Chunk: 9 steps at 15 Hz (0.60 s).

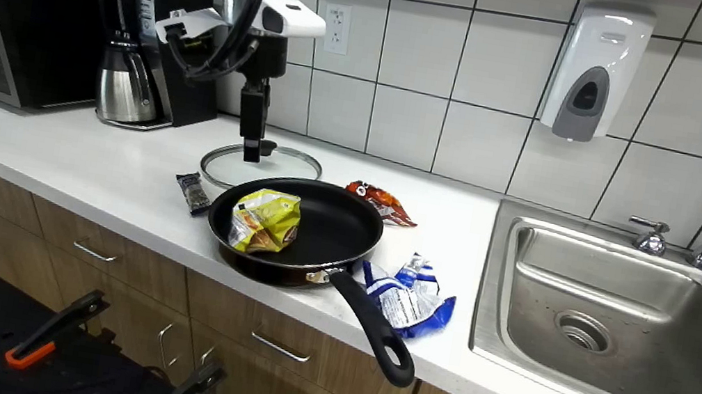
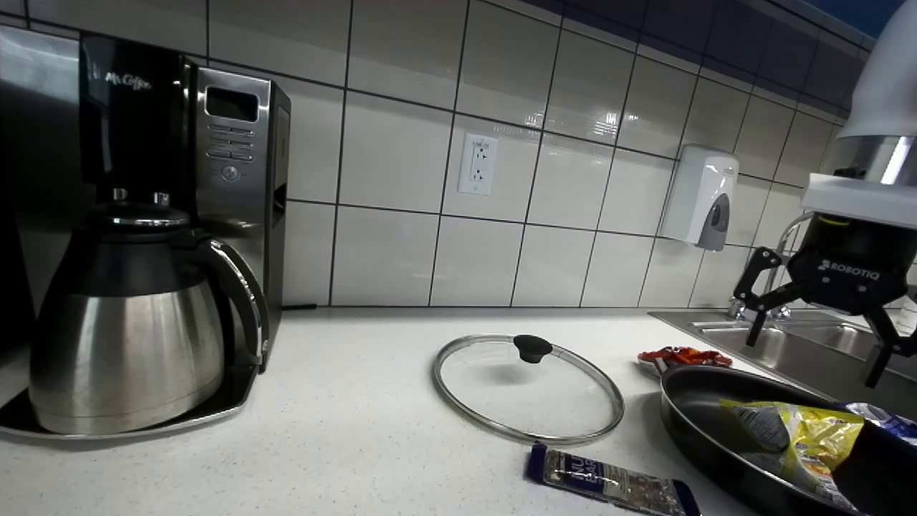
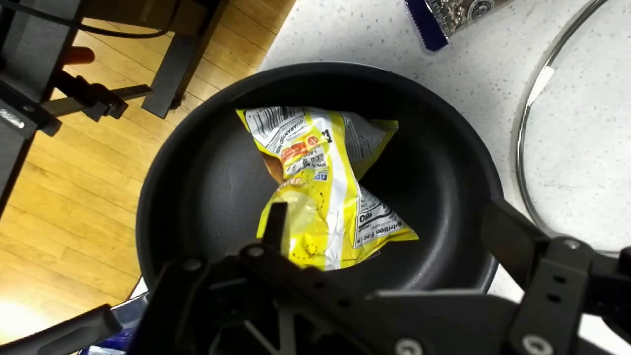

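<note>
Wrist view puts the gripper (image 3: pixel 387 209) above the frying pan (image 3: pixel 222 187), its fingers spread wide and holding nothing; the yellow bag (image 3: pixel 328 197) lies crumpled inside the pan. Seen from there, one finger lines up over the bag and the other over the pan's rim on the side of the glass lid (image 3: pixel 591 123), so a straight descent might strike that rim. The bag's thin, creased film could also slip if only a loose fold were pinched. Because the pan's handle (image 1: pixel 374 320) appears to reach past the edge of the countertop (image 1: pixel 116 167) in an exterior view, a knock could plausibly swing the pan or tip it off. That surface, white and speckled, bears more around the pan: the glass lid and a nut bar (image 2: pixel 616 481) just beside it, a red packet (image 1: pixel 385 204) on its side toward the tiled wall (image 1: pixel 404 128), and a blue packet (image 1: pixel 408 305) by its handle. Farther off, on opposite sides of the pan, stand a coffee maker (image 2: pixel 240 193) and a steel sink (image 1: pixel 496 283); wooden floorboards (image 3: pixel 74 212) show below the pan in the wrist view.
</note>
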Available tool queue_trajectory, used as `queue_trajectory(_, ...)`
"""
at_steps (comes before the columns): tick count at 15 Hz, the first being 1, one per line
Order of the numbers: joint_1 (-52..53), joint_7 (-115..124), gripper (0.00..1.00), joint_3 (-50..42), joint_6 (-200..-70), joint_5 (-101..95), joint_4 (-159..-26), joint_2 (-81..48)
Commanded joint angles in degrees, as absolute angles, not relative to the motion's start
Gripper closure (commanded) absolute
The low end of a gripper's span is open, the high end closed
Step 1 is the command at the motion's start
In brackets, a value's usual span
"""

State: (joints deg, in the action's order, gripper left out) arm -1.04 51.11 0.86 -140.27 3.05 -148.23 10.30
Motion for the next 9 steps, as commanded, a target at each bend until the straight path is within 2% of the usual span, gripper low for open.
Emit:
queue_trajectory(1, -3.3, 49.4, 0.0, 0.1, -139.8, 2.1, -146.3, 8.7)
queue_trajectory(9, -5.0, 43.1, 0.0, -3.3, -140.1, 2.5, -140.0, 2.3)
